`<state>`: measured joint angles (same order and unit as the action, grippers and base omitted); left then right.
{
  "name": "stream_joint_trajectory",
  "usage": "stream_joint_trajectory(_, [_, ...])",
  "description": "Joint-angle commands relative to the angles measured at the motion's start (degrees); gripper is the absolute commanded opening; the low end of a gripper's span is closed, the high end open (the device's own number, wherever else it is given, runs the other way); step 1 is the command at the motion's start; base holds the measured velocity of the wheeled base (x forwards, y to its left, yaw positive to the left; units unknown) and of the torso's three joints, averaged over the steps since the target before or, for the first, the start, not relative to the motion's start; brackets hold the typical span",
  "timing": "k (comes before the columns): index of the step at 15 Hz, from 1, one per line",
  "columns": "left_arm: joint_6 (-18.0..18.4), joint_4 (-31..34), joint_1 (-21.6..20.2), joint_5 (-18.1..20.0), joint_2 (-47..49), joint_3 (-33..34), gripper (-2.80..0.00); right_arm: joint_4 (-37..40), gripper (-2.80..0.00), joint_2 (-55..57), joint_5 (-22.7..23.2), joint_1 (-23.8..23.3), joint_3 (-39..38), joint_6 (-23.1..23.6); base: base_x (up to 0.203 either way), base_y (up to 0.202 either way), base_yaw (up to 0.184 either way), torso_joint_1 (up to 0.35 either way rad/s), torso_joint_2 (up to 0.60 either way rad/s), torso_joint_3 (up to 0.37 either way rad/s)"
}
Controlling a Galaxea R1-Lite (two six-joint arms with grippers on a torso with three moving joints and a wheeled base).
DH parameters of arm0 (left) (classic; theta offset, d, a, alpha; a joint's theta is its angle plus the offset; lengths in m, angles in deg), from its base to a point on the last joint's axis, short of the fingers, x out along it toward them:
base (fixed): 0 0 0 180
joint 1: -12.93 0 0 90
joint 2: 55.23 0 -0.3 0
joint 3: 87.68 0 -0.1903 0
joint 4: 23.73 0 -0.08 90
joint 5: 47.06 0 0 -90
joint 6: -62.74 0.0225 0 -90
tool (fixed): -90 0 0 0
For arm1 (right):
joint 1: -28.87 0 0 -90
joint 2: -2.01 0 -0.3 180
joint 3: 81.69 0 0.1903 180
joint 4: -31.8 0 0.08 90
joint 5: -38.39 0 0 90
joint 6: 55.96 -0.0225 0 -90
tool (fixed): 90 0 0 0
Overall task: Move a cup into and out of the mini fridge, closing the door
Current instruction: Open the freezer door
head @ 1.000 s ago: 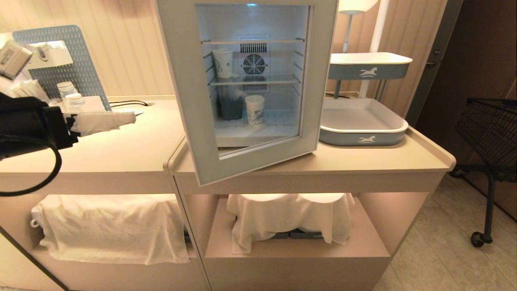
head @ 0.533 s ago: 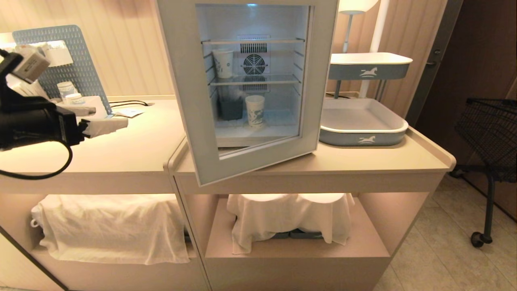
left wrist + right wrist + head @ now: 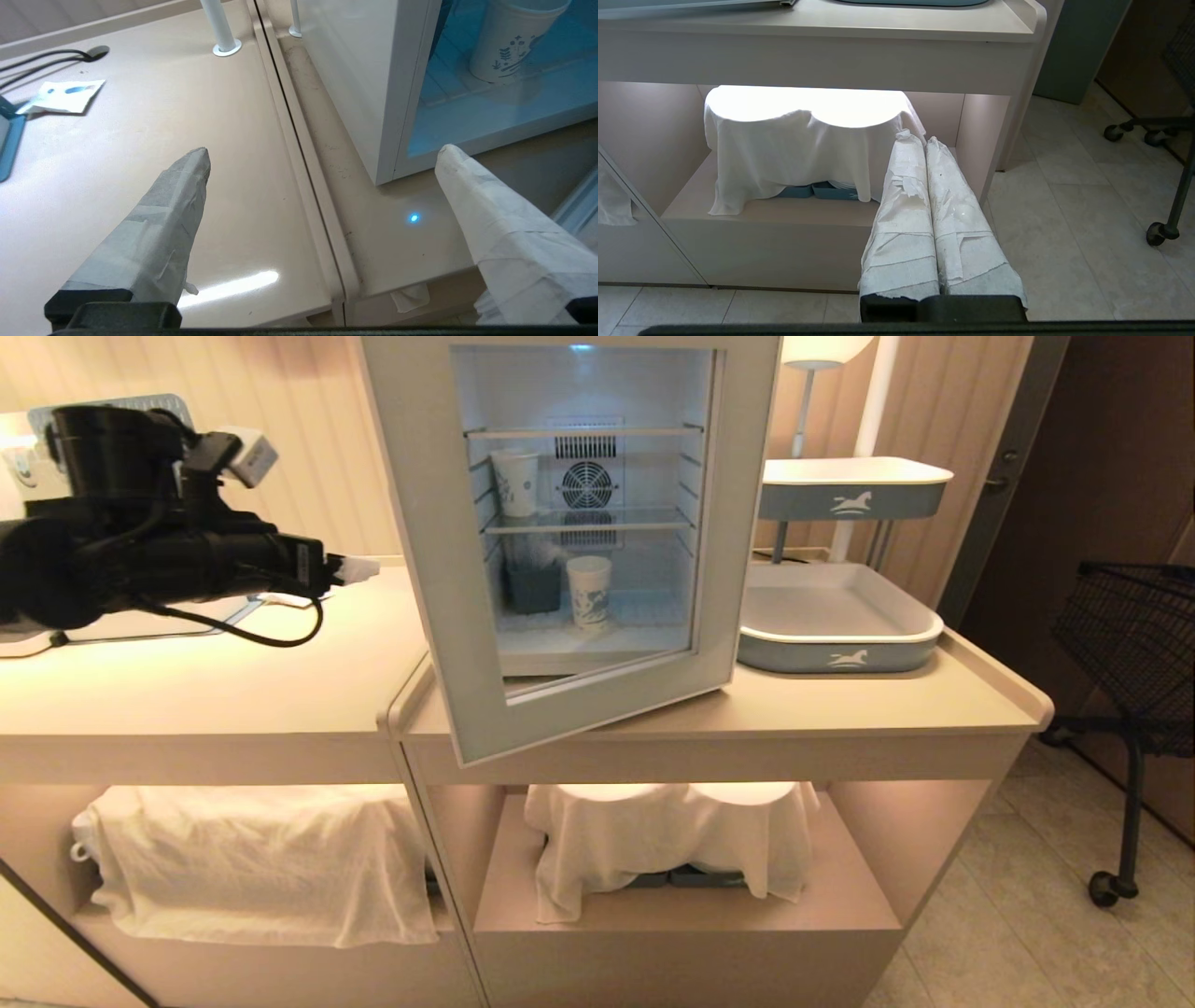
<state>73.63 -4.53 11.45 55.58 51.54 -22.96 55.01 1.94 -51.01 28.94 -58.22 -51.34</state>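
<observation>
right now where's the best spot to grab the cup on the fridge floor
Grip the cup around its mid wall, likely coming level from the open front left, past the door. It stands upright and tapers downward; the shelf above rules out a top grasp. The left gripper is open.

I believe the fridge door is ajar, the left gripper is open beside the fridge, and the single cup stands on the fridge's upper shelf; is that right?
Not quite: there are two cups, one on the mini fridge's upper shelf and one on its floor, below the glass shelf, as the head view shows. The rest holds: the door is ajar, and the left gripper is open beside the fridge.
</observation>
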Motion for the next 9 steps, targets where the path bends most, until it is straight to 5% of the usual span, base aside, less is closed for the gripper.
stream_joint_trajectory(1, [-1.5, 0.2, 3.7, -5.2, 6.8, -4.5, 0.0, 0.0, -2.8, 0.0, 0.0, 0.0, 0.0, 0.0, 0.0, 0.0, 0.0, 0.0, 0.0, 0.0])
stream_joint_trajectory(4, [-6.3, 0.1, 6.5, -7.8, 9.6, -7.8, 0.0, 0.0, -2.8, 0.0, 0.1, 0.0, 0.0, 0.0, 0.0, 0.0, 0.0, 0.0, 0.0, 0.0])
stream_joint_trajectory(9, [-13.4, -0.5, 8.8, -5.3, 9.4, -8.6, 0.0, 0.0, -2.8, 0.0, 0.0, 0.0, 0.0, 0.0, 0.0, 0.0, 0.0, 0.0, 0.0, 0.0])
